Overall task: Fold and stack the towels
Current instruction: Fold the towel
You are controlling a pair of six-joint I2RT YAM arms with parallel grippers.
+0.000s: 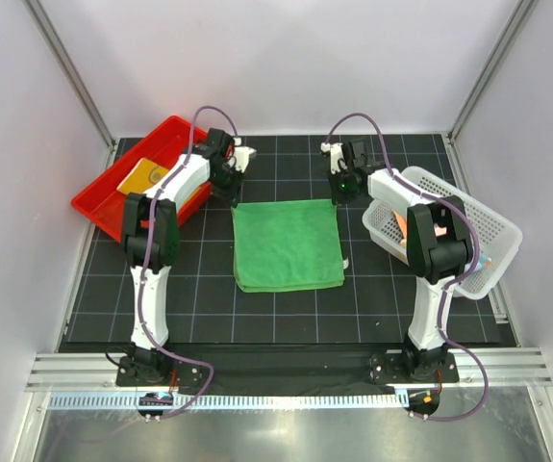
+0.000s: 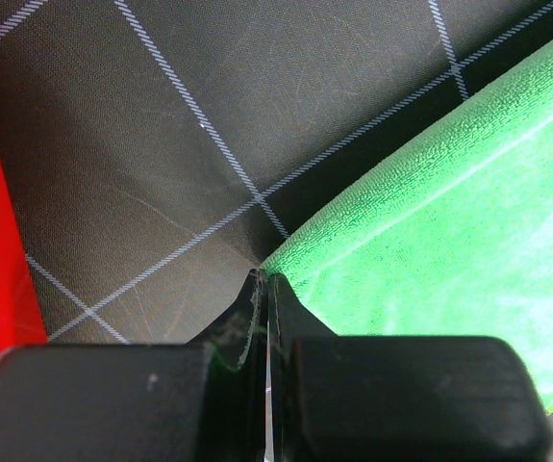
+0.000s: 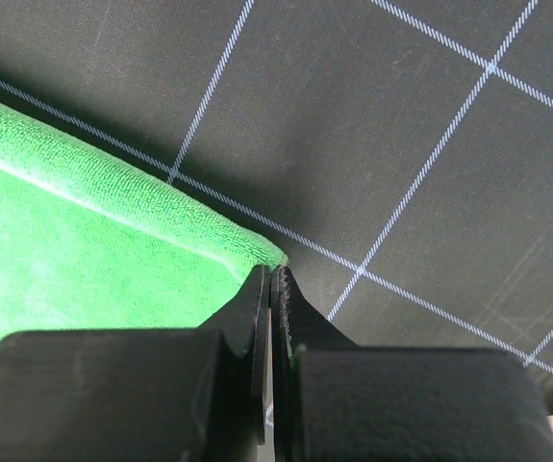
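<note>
Green towel (image 1: 288, 244) lies folded, roughly square, at the middle of the black gridded mat (image 1: 209, 318). Left gripper (image 1: 235, 189) sits at its far-left corner and right gripper (image 1: 339, 191) at its far-right corner, both pointing down with jaws closed. Red tray (image 1: 95, 200), far left, holds the yellow-orange towel (image 1: 147, 176). White basket (image 1: 495, 229) stands at the right, partly hidden by the right arm.
</note>
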